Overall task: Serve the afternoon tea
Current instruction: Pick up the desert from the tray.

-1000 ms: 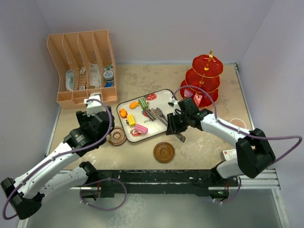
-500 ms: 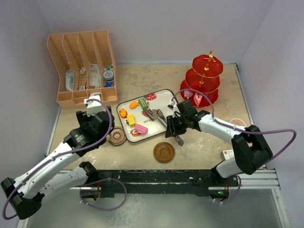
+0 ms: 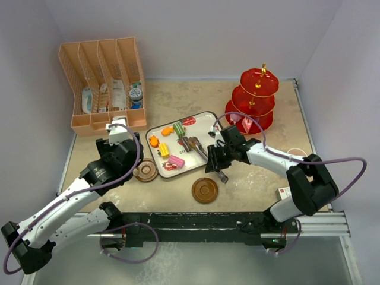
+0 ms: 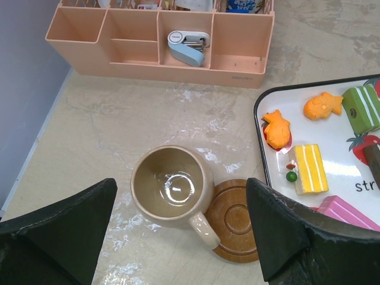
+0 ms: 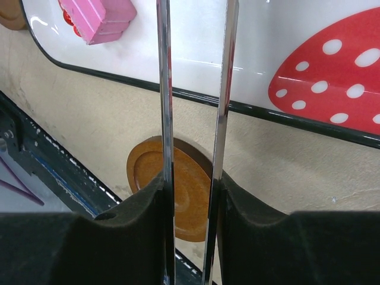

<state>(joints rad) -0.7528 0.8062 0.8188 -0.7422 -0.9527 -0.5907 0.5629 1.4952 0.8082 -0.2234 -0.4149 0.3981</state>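
A tan mug [image 4: 172, 187] stands upright on the table, its handle lying over the edge of a brown saucer [image 4: 237, 219]. My left gripper [image 4: 178, 199] hangs open above the mug, one finger on each side; in the top view it [image 3: 126, 157] hides the mug. My right gripper [image 5: 193, 196] is shut on the metal tongs [image 5: 165, 89], above the near edge of the white tray [image 3: 209, 119] in the top view. Toy cakes lie on the tray, among them a pink one [image 3: 176, 161] and a yellow one [image 3: 163, 148]. A second saucer [image 3: 205, 190] lies near the front. The red three-tier stand [image 3: 256, 101] is at the back right.
The peach divided rack [image 3: 104, 83] of toiletries stands at the back left, just beyond the mug. A pale pink round rim [image 3: 297, 153] shows behind my right forearm. A small white box [image 3: 287, 192] lies by the right arm's base.
My right gripper has barely moved with the tongs, at the tray's near edge. The left arm has not moved.
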